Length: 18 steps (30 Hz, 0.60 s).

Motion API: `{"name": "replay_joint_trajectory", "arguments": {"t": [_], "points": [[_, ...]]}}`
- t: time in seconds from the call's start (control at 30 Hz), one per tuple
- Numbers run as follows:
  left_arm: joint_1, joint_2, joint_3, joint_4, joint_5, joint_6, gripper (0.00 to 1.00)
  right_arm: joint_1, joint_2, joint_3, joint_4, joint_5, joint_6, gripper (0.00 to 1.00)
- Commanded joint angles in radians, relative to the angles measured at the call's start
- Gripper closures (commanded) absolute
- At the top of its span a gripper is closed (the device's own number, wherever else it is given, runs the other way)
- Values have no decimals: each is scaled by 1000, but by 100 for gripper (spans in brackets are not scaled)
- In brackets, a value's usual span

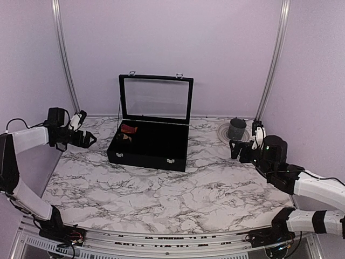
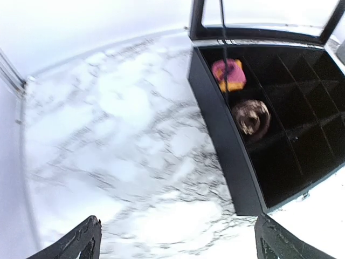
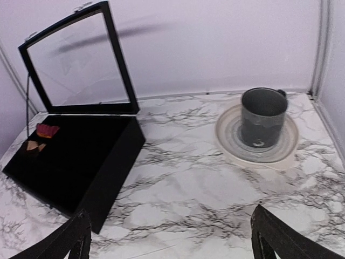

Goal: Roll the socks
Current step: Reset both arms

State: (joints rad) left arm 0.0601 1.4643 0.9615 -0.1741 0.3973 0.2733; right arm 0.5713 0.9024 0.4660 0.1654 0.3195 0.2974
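Both socks sit inside the black box [image 1: 145, 159], in the column of compartments along its left wall. The magenta sock [image 2: 229, 74] is in the rear cell and the dark sock [image 2: 251, 116] in the cell just in front of it. Each reads as a tight round bundle with no long axis to speak of, though the dark one is blurred, so I only judge it rolled. The left gripper [image 2: 178, 243] is spread wide and carrying nothing, off the box's left side. The socks lie ahead and to its right, just over the near wall. The right gripper [image 3: 170, 232] is also wide apart and empty, beyond the box's far end near the cup [image 3: 263, 116]. The left arm is clearly nearer. Any reach would be from the left, down over that wall.
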Motion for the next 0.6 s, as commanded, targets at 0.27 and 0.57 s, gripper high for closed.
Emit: {"name": "replay_joint_trajectory", "arguments": {"t": [0.27,0.57], "points": [[13,-66,-434,939,21,-190,1,-238,-26,-177,300,156,-261,0],[12,8,-642,1387,-85,-234,0,-375,292,-289,863,43,-355,0]]}}
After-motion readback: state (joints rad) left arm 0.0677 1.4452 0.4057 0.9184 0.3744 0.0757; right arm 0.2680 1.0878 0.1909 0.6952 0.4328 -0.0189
